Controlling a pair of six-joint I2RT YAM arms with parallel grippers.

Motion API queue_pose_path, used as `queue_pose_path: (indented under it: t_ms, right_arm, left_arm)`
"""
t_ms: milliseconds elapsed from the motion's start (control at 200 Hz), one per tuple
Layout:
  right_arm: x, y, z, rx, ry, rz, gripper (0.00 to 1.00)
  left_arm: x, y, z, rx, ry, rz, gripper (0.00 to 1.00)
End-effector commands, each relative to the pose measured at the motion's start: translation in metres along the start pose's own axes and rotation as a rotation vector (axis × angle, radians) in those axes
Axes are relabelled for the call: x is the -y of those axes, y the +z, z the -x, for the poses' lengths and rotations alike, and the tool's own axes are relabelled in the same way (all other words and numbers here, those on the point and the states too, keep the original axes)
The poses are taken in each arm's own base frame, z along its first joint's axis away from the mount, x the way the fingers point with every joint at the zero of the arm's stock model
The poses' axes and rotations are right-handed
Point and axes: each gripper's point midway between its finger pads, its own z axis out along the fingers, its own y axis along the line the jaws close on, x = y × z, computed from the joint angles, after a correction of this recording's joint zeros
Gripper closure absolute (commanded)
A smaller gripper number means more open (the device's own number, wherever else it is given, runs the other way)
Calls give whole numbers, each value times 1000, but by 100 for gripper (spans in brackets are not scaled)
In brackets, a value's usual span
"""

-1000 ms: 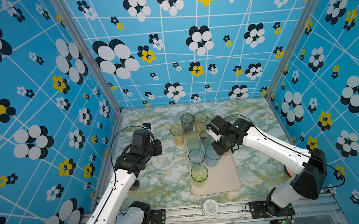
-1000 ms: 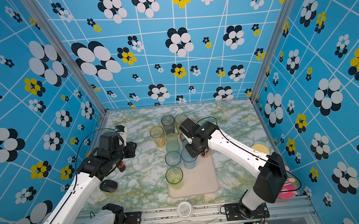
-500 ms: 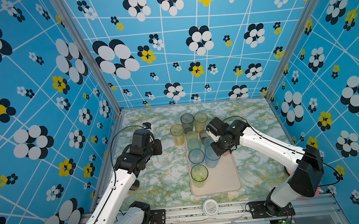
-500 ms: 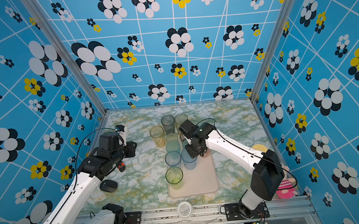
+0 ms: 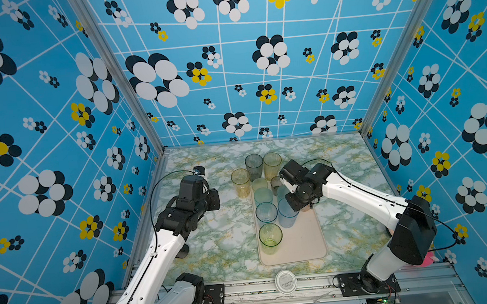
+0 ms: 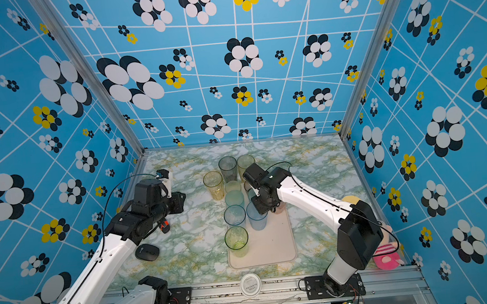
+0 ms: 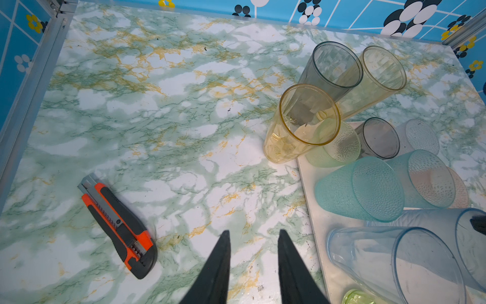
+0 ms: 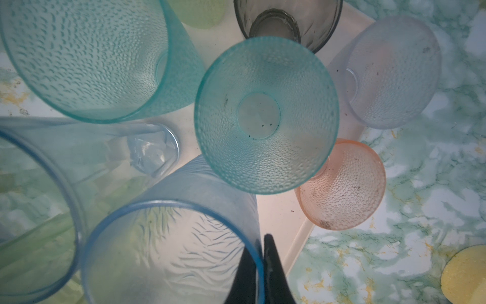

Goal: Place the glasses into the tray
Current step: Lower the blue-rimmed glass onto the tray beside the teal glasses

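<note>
Blue flower-patterned walls (image 5: 259, 67) enclose a marbled green-and-white desk (image 5: 220, 245), with the cream tray (image 5: 301, 244) at centre frame already holding several glasses (image 5: 271, 237). The right hand (image 8: 260, 242) is clenched on the rim of a pale blue tumbler (image 5: 287, 216) over the tray's middle, and it should lower it straight and upright into the bare patch, clear of its neighbours, before letting go. The left hand (image 7: 253, 234) hangs released and empty at left, while three tall tumblers (image 5: 254, 166) wait beyond the tray's upper end.

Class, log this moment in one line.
right jaws: shut on blue tumbler rim over tray | left jaws: open, empty | amber tumbler: off tray
</note>
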Motion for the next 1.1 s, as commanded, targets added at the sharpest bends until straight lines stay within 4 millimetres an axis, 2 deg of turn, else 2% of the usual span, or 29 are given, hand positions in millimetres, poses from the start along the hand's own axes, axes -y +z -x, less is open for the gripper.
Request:
queue_pose_path:
  t_ms: [0,365,825,1095]
  right_arm:
    - [2,6,0,-12,21,-4,100]
    - [3,9,-2,-26,20,-2,100]
    - [3,7,-1,-18,23,1,87]
    - [3,6,-1,-18,25,1,82]
  left_arm:
    - [2,-4,9,17,-9,-12,67]
    - [3,-3,9,13,-7,-14,67]
    - [4,-2,8,7,-6,-18,67]
    - [3,0,7,2,-8,-18,67]
